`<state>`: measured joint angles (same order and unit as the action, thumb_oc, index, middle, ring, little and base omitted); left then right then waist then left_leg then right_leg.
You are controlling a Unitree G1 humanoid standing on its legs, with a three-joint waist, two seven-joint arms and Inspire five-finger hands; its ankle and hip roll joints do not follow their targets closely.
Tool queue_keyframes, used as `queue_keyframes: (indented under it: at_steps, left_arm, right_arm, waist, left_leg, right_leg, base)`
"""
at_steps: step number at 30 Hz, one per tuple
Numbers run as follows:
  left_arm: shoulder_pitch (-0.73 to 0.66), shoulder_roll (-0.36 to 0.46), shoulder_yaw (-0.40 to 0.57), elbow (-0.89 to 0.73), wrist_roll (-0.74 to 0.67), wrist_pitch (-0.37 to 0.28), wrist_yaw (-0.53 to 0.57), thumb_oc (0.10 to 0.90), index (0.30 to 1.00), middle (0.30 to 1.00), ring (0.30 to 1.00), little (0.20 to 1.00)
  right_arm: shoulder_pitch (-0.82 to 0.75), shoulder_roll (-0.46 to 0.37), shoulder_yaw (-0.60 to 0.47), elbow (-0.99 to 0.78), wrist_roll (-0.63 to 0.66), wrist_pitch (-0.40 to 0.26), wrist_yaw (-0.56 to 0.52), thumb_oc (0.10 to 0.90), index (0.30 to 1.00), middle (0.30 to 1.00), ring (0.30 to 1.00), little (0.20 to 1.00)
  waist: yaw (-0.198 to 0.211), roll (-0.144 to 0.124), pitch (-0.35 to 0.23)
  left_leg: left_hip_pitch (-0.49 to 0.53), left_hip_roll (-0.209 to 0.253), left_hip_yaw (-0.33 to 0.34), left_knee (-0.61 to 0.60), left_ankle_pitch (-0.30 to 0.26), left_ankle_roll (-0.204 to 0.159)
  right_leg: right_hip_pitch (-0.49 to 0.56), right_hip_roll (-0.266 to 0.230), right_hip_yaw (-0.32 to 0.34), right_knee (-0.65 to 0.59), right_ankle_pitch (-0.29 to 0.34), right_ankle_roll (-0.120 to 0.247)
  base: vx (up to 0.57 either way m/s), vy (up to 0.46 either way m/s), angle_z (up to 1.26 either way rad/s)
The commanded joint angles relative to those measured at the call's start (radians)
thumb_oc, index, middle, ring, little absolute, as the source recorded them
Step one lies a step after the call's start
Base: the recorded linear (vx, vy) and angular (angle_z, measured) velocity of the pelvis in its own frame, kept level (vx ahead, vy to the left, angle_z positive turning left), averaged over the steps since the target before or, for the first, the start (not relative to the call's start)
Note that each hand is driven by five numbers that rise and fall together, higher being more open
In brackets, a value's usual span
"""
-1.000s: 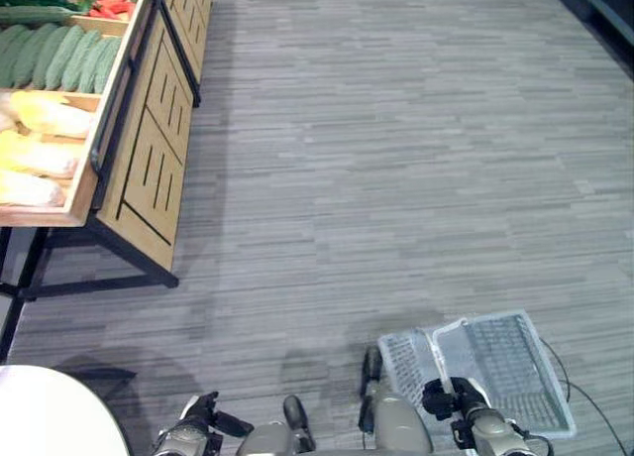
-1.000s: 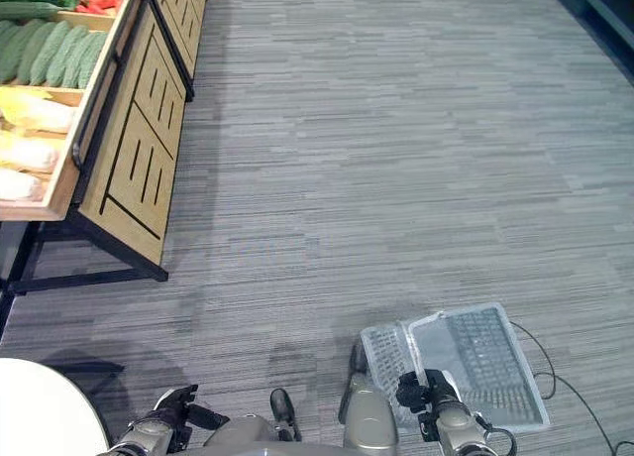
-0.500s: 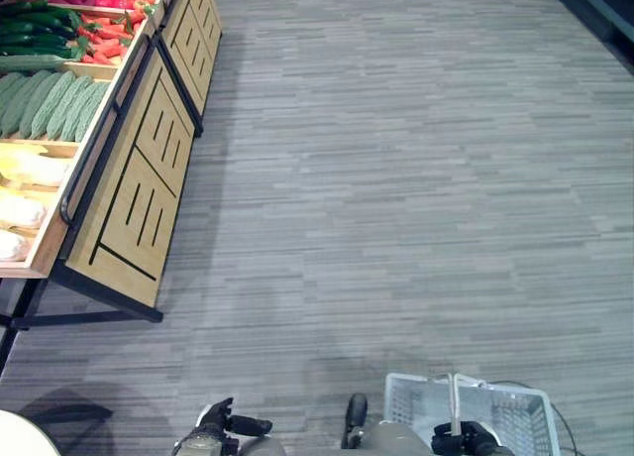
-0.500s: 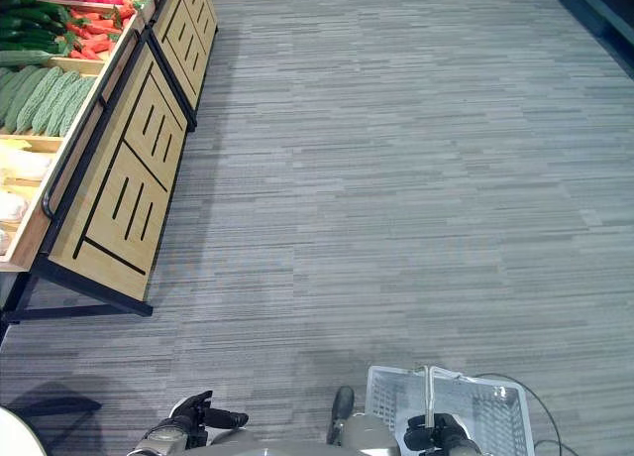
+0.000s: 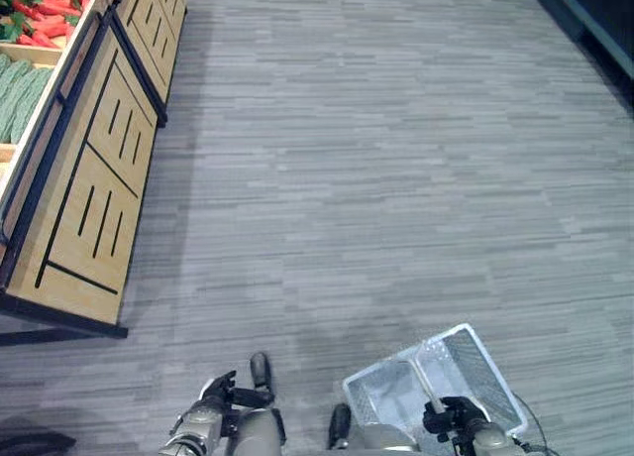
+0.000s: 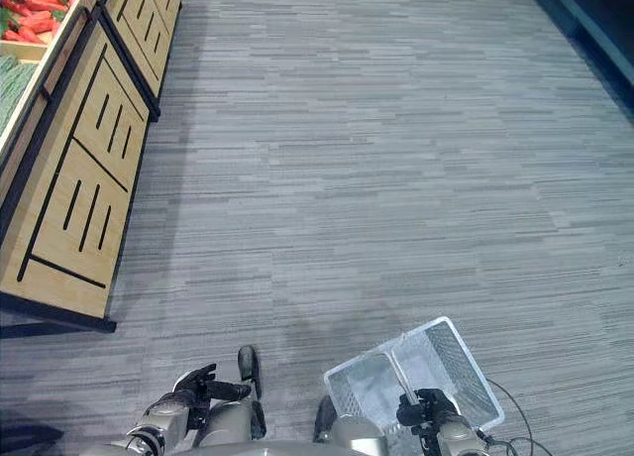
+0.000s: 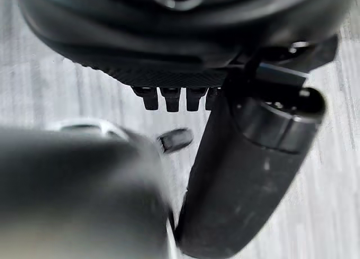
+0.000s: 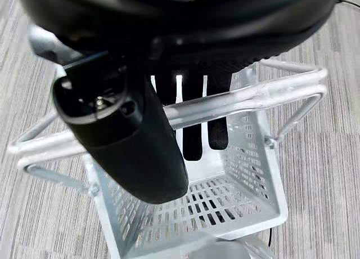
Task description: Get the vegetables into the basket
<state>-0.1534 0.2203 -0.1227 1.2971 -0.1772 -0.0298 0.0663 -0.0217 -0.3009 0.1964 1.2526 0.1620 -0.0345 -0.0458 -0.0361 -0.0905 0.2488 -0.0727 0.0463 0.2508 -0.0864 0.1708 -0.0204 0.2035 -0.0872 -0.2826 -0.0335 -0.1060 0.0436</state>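
Basket [image 8: 236, 174], rigid and likely light, hanging empty under right hand [image 8: 169, 101] curling round its wire handles [image 8: 247, 98]; left hand [image 5: 220, 395] relaxed, empty.

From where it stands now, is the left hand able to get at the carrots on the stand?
Probably not. The left hand hangs low near the body, while the carrots lie in the stand far off to the left, with open floor between. The robot would likely need to step closer first.
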Motion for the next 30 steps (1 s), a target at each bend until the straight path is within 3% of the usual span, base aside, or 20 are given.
queue_keyframes:
  at_steps: [1, 3, 5, 7, 10, 12, 16, 20, 23, 24, 29, 30]
  left_arm:
    - [0.051, 0.018, -0.056, -0.005, 0.039, -0.006, 0.012, 0.9, 1.0, 1.0, 1.0, 1.0]
    - [0.046, 0.023, -0.061, -0.003, 0.05, -0.007, 0.008, 0.9, 1.0, 1.0, 1.0, 1.0]
    - [0.043, 0.033, -0.05, -0.002, 0.037, -0.003, 0.016, 0.9, 1.0, 1.0, 1.0, 1.0]
    - [0.043, 0.053, -0.038, -0.009, 0.034, -0.001, 0.019, 0.9, 1.0, 1.0, 1.0, 1.0]
    - [0.045, 0.067, -0.029, -0.015, 0.04, -0.005, 0.028, 0.9, 1.0, 1.0, 1.0, 1.0]
    - [0.043, 0.068, -0.028, -0.012, 0.043, -0.004, 0.031, 0.9, 1.0, 1.0, 1.0, 1.0]
    - [0.05, 0.067, -0.013, 0.009, 0.073, 0.002, 0.035, 0.9, 1.0, 1.0, 1.0, 1.0]
    - [0.056, 0.057, 0.003, 0.019, 0.066, 0.003, 0.036, 0.9, 1.0, 1.0, 1.0, 1.0]
    - [0.054, 0.043, 0.001, 0.034, 0.049, 0.006, 0.027, 0.9, 1.0, 1.0, 1.0, 1.0]
    - [0.059, 0.019, 0.019, 0.035, -0.034, 0.001, 0.013, 0.9, 1.0, 1.0, 1.0, 1.0]
    - [0.054, -0.002, 0.024, 0.039, -0.089, 0.003, 0.013, 0.9, 1.0, 1.0, 1.0, 1.0]
    - [0.055, -0.001, 0.025, 0.039, -0.089, 0.003, 0.013, 0.9, 1.0, 1.0, 1.0, 1.0]
  right_arm:
    - [0.023, -0.02, -0.019, -0.044, 0.019, -0.01, 0.005, 0.4, 0.3, 0.3, 0.3, 0.3]
    - [0.021, -0.019, -0.031, -0.045, 0.033, -0.01, 0.003, 0.4, 0.3, 0.3, 0.3, 0.3]
    - [0.002, -0.014, -0.022, -0.049, 0.035, -0.011, 0.007, 0.4, 0.3, 0.3, 0.3, 0.3]
    - [-0.007, -0.011, -0.013, -0.066, 0.034, -0.009, 0.009, 0.4, 0.3, 0.3, 0.3, 0.3]
    - [-0.002, -0.01, -0.016, -0.081, 0.038, -0.009, 0.009, 0.4, 0.3, 0.3, 0.3, 0.3]
    - [-0.002, -0.007, -0.018, -0.083, 0.039, -0.009, 0.005, 0.4, 0.3, 0.3, 0.3, 0.3]
    - [0.006, 0.002, -0.029, -0.099, 0.044, -0.014, -0.001, 0.4, 0.3, 0.3, 0.3, 0.3]
    - [0.011, 0.007, -0.027, -0.098, 0.042, -0.016, 0.002, 0.4, 0.3, 0.3, 0.3, 0.3]
    - [0.023, -0.004, -0.017, -0.089, 0.044, -0.017, 0.014, 0.4, 0.3, 0.3, 0.3, 0.3]
    - [0.026, -0.022, -0.017, -0.088, 0.054, -0.018, 0.015, 0.4, 0.3, 0.3, 0.3, 0.3]
    - [0.03, -0.037, -0.005, -0.093, 0.06, -0.019, 0.018, 0.4, 0.3, 0.3, 0.3, 0.3]
    - [0.03, -0.037, -0.005, -0.093, 0.06, -0.019, 0.018, 0.4, 0.3, 0.3, 0.3, 0.3]
  waist:
    - [0.024, 0.03, -0.015]
    - [0.028, 0.032, -0.016]
    - [0.031, 0.035, -0.001]
    - [0.038, 0.039, 0.018]
    - [0.029, 0.067, 0.043]
    - [0.029, 0.074, 0.048]
    - [0.023, 0.07, 0.04]
    - [0.02, 0.063, 0.034]
    - [0.01, 0.069, 0.022]
    - [-0.006, 0.087, 0.022]
    - [-0.01, 0.085, 0.028]
    - [-0.012, 0.085, 0.028]
  left_leg:
    - [-0.032, -0.012, 0.019, 0.176, -0.2, 0.01]
    - [-0.033, -0.026, 0.035, 0.193, -0.227, 0.028]
    - [0.006, -0.043, 0.054, 0.186, -0.265, 0.051]
    - [0.061, -0.054, 0.091, 0.152, -0.281, 0.074]
    - [0.118, -0.059, 0.114, 0.066, -0.257, 0.073]
    - [0.125, -0.056, 0.123, 0.054, -0.251, 0.072]
    - [0.172, -0.065, 0.153, 0.03, -0.266, 0.06]
    - [0.214, -0.063, 0.157, 0.04, -0.294, 0.045]
    - [0.262, -0.034, 0.111, 0.091, -0.334, 0.019]
    - [0.238, 0.014, 0.07, 0.212, -0.308, -0.014]
    - [0.181, 0.065, 0.024, 0.364, -0.176, -0.071]
    - [0.179, 0.067, 0.021, 0.368, -0.177, -0.073]
  right_leg:
    - [-0.117, -0.066, 0.084, 0.095, 0.001, 0.054]
    - [-0.129, -0.09, 0.096, 0.122, 0.019, 0.07]
    - [-0.188, -0.1, 0.121, 0.224, 0.057, 0.082]
    - [-0.277, -0.107, 0.103, 0.341, 0.126, 0.098]
    - [-0.328, -0.095, 0.092, 0.212, 0.209, 0.126]
    - [-0.346, -0.098, 0.086, 0.163, 0.231, 0.136]
    - [-0.345, -0.087, 0.047, -0.01, 0.261, 0.169]
    - [-0.37, -0.056, 0.056, -0.053, 0.265, 0.174]
    - [-0.353, -0.021, 0.081, 0.009, 0.212, 0.138]
    - [-0.35, 0.013, 0.097, 0.094, 0.146, 0.086]
    - [-0.294, 0.047, 0.073, 0.1, 0.075, 0.014]
    - [-0.293, 0.049, 0.071, 0.1, 0.074, 0.012]
  base:
    - [0.37, 0.569, -0.48]
    - [0.28, 0.485, -0.41]
    - [0.29, 0.498, -0.4]
    - [0.2, 0.356, -0.45]
    - [0.13, 0.191, -0.39]
    - [0.08, 0.078, 0.06]
    - [0.24, -0.011, 0.19]
    - [0.35, -0.169, -0.29]
    - [0.6, -0.385, 0.22]
    - [0.81, -0.598, 0.44]
    - [0.36, -0.342, 0.39]
    - [0.31, -0.335, 0.16]
